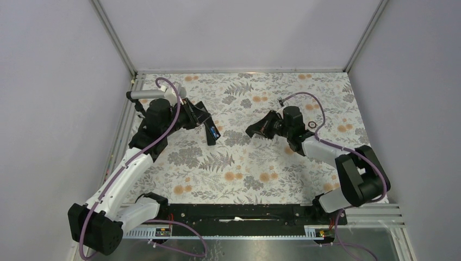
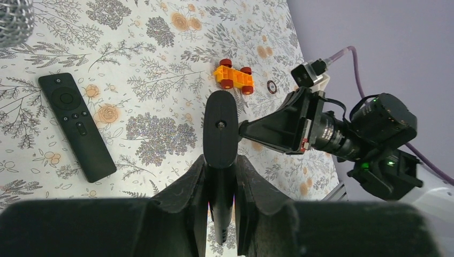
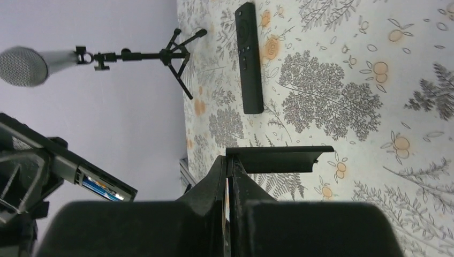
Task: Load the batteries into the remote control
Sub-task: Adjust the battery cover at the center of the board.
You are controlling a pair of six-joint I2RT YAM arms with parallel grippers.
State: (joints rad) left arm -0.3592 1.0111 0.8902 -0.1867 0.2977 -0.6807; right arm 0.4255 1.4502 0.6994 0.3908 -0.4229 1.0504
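My left pincer [image 2: 220,170] is clamped on one long slim black remote control [image 2: 220,126], held above the floral tabletop [image 2: 160,32]. Blue-orange batteries [image 3: 100,187] show in its bay, but I cannot count them. My right pincer [image 3: 230,170] pinches one small black cover [image 3: 278,159]. Beyond lie one black button-faced remote [image 2: 77,126] and one orange toy block [image 2: 234,76].

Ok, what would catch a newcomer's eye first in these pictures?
The left jaws are shut on the black remote control, held in the air with a battery showing in its open bay. Facing it, the right jaws pinch the small black cover. On the flowered table lie a second remote and an orange toy block.
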